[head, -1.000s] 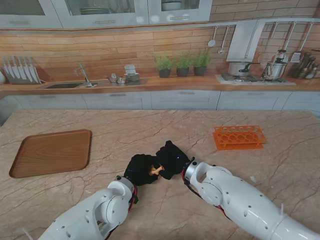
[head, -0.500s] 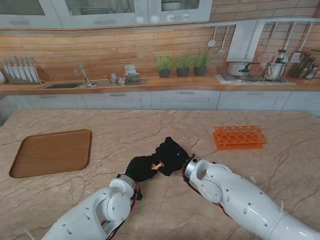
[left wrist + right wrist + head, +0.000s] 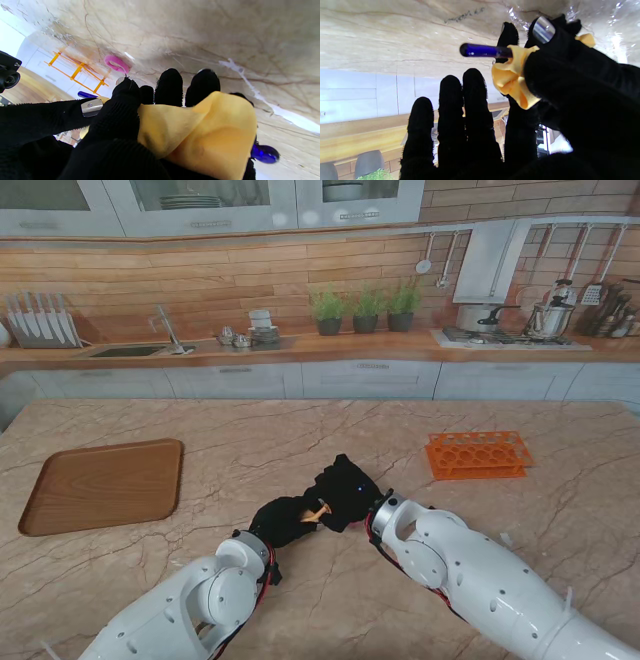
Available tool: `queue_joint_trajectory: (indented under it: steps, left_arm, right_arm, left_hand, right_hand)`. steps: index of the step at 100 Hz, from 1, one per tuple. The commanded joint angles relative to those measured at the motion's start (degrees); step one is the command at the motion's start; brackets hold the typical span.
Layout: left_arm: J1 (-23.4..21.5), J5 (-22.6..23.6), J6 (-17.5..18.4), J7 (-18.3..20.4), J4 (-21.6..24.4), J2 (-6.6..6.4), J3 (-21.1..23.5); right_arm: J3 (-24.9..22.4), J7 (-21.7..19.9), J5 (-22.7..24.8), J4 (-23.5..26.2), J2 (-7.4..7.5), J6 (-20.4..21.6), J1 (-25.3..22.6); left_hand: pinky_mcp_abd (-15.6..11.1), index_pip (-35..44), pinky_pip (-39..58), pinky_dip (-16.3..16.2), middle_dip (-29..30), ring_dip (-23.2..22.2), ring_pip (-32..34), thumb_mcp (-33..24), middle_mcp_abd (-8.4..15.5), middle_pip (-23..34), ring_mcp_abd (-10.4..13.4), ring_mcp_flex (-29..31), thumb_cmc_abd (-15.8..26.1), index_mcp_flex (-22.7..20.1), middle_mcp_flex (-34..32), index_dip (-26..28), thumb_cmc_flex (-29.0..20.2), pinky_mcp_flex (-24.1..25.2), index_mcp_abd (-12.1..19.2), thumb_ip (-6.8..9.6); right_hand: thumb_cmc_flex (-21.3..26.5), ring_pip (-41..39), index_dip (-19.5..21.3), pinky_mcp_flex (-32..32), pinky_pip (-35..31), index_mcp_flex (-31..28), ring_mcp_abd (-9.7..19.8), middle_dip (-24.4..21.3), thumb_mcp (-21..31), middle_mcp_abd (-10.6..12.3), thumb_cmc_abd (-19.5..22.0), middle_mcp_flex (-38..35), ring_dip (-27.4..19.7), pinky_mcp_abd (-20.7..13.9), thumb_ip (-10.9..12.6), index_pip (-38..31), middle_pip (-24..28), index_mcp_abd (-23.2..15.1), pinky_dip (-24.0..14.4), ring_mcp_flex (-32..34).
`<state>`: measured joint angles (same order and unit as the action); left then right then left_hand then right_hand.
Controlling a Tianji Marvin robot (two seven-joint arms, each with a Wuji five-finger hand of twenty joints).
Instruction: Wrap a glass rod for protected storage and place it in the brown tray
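Spanning a wood-backed kitchen, the beige marble counter (image 3: 300,430) carries a brown wooden tray (image 3: 105,483) and orange plastic rack (image 3: 477,454). Both black-gloved hands — left robot hand (image 3: 283,520), right robot hand (image 3: 345,492) — grip the yellow-cloth-wrapped blue glass rod (image 3: 483,50) mid-counter, barely shifted since earlier.

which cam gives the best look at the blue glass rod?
Right wrist: the glass rod shows as a clear blue length sticking out of the yellow cloth. Left wrist shows only its two blue ends past the cloth. In the stand view the two hands hide it; only a speck of cloth shows.
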<state>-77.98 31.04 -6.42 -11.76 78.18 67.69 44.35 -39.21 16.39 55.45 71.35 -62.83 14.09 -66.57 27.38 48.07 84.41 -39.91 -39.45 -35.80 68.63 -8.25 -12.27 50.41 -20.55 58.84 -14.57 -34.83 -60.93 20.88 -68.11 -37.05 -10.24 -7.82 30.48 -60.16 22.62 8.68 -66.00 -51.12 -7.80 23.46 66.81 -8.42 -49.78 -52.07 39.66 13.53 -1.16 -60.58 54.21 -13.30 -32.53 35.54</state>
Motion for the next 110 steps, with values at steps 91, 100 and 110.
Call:
queue_joint_trajectory:
  steps: [91, 100, 110]
  left_arm:
    - [-1.3, 1.9, 2.3, -4.1, -0.6, 0.86, 0.5]
    - [-1.3, 2.0, 2.7, -3.6, -0.5, 0.67, 0.8]
    - [-1.5, 1.2, 3.2, -3.1, -0.2, 0.65, 1.3]
  right_arm:
    - [-15.3, -1.1, 5.3, 10.8, 1.77, 2.6, -10.7]
    - [-15.6, -0.9, 5.5, 10.7, 1.78, 2.0, -11.0]
    - [-15.6, -0.8, 5.7, 10.4, 1.82, 1.6, -11.0]
  left_hand:
    - [-10.5, 12.9, 34.0, 8.8, -21.6, -11.1, 30.9, -17.5, 17.7, 25.9, 21.4, 14.1, -14.3, 3.7, -10.1, 23.0, 42.8, -24.6, 1.8, 3.09]
    - [-11.6, 12.2, 34.5, 8.1, -22.1, -10.5, 31.6, -12.8, 18.2, 26.5, 22.5, 14.1, -13.0, 3.5, -10.3, 23.3, 45.3, -24.7, 1.6, 3.17]
    - [-9.9, 8.6, 34.2, 7.3, -23.1, -10.5, 31.7, 0.0, 16.1, 26.3, 21.0, 14.1, -5.7, 4.0, -9.0, 23.6, 44.5, -24.6, 0.4, 4.51]
  right_hand:
    - [-3.9, -0.4, 0.0, -0.4, 0.4, 6.9, 0.5, 2.9, -10.4, -2.1, 8.0, 4.0, 0.7, 0.1, -3.1, 2.3, -1.0, 0.4, -0.6, -0.6]
    - [-3.3, -0.5, 0.1, -0.4, 0.5, 6.8, 0.4, 2.9, -10.4, -2.1, 8.2, 3.9, 0.7, 0.1, -3.0, 2.3, -1.0, 0.2, -0.7, -0.4]
    - [-3.3, -0.5, 0.2, -0.4, 0.5, 6.7, 0.5, 3.0, -10.6, -2.0, 8.2, 3.8, 0.7, 0.1, -3.2, 2.2, -0.9, 0.0, -0.7, -0.3]
